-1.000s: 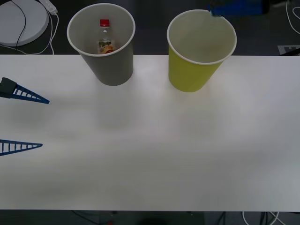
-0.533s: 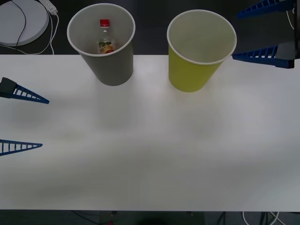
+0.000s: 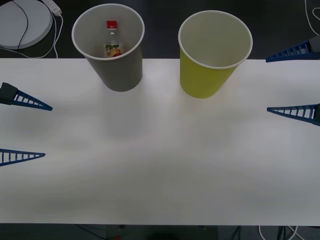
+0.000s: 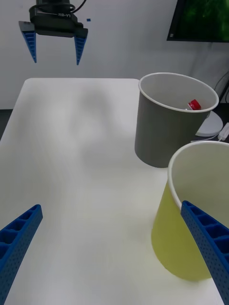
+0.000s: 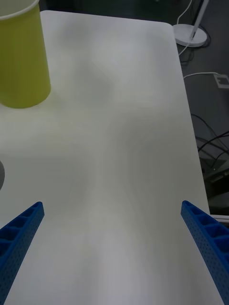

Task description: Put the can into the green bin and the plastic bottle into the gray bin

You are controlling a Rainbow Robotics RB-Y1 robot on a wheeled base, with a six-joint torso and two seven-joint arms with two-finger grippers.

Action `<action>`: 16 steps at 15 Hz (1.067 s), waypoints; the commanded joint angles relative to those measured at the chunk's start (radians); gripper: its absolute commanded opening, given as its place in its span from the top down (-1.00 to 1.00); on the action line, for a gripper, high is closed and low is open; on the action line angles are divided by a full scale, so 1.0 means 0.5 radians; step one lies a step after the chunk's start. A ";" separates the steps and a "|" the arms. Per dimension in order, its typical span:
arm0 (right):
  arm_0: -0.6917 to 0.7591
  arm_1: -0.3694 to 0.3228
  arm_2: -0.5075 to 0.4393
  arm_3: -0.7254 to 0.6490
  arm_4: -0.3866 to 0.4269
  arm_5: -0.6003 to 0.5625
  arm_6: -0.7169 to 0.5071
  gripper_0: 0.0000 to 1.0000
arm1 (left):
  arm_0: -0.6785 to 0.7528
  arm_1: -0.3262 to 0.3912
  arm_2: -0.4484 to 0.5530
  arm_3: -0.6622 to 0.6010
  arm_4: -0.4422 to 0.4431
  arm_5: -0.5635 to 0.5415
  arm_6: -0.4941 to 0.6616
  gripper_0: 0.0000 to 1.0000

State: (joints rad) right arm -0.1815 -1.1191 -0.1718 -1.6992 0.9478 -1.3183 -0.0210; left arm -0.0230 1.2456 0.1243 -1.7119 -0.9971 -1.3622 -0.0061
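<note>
The gray bin [image 3: 120, 75] stands at the table's back left, with the plastic bottle [image 3: 112, 41] upright inside it, red cap up. To its right stands the green bin [image 3: 202, 80], whose visible inside is plain white. The can is out of view. My right gripper [image 3: 267, 85] hangs open at the table's right edge, to the right of the green bin, holding nothing. My left gripper [image 3: 48, 132] is open and parked at the left edge. The right wrist view looks past the green bin [image 4: 186, 238] to the gray bin [image 4: 162, 133], the bottle's red cap [image 4: 193, 104] and my left gripper [image 4: 55, 45] beyond.
The white table [image 3: 160, 165] is bare in front of the bins. A white round base [image 3: 22, 22] with cables lies behind the table's back left. In the left wrist view the green bin [image 5: 21, 62] stands on the table [image 5: 114, 143], with cables on the floor beyond the edge.
My right gripper has come away from above the green bin's back rim, moving right and toward the near side, and now hangs open at the right edge. The left arm has not moved.
</note>
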 commanded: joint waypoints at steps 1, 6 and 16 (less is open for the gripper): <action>0.167 -0.023 -0.034 -0.001 -0.113 -0.045 0.199 -1.00 | 0.000 0.000 0.000 0.000 0.000 0.000 0.000 -1.00; 0.357 -0.023 -0.169 0.002 -0.165 -0.260 0.266 -1.00 | 0.000 0.000 0.000 0.000 0.000 0.000 0.000 -1.00; 0.633 -0.023 -0.298 -0.001 -0.184 -0.462 0.423 -1.00 | 0.000 0.000 0.000 0.000 0.000 0.000 0.000 -1.00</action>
State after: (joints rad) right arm 0.1289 -1.1310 -0.3188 -1.6993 0.8553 -1.5470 0.1825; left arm -0.0230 1.2456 0.1243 -1.7119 -0.9971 -1.3622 -0.0061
